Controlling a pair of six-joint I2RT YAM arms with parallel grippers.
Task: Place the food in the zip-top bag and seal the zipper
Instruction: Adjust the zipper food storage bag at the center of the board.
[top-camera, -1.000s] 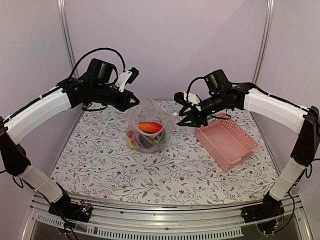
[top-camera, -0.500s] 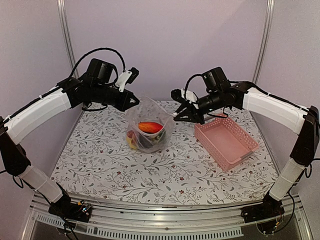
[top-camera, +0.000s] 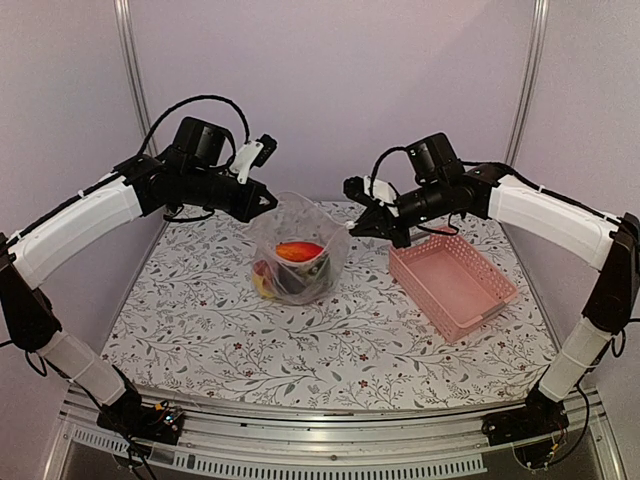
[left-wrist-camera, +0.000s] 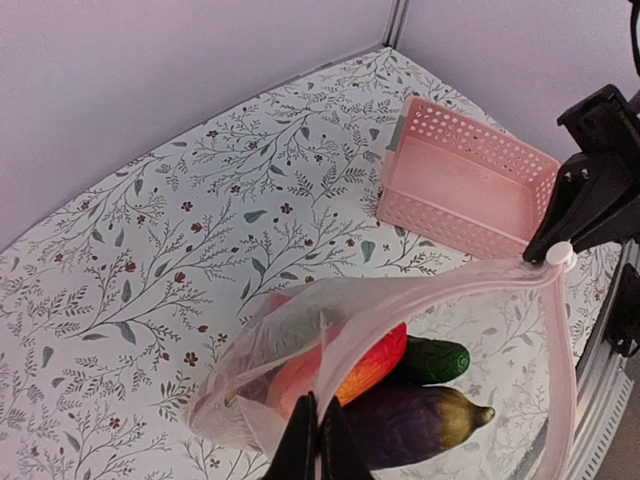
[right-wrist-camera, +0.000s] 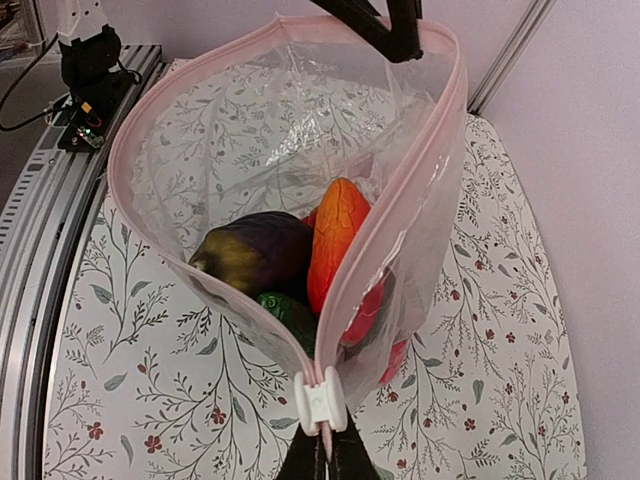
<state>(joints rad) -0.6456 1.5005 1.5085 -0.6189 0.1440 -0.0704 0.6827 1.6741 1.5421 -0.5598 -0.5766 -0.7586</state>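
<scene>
Holding the zip-top bag (top-camera: 298, 248) by both ends of its mouth, I saw the left pincer (left-wrist-camera: 318, 442) clenched on the rim's left end. The right pincer (right-wrist-camera: 322, 456) was clenched on the right end, just beside the white slider (right-wrist-camera: 320, 401). The zipper (right-wrist-camera: 441, 178) gaped wide. Inside lay the eggplant (right-wrist-camera: 255, 250), an orange-red pepper (right-wrist-camera: 338, 233) and the cucumber (right-wrist-camera: 285, 311). The bag rested mid-desk (top-camera: 200, 332), toward the far edge, and the pink basket (top-camera: 456, 286) stood apart near the right edge.
</scene>
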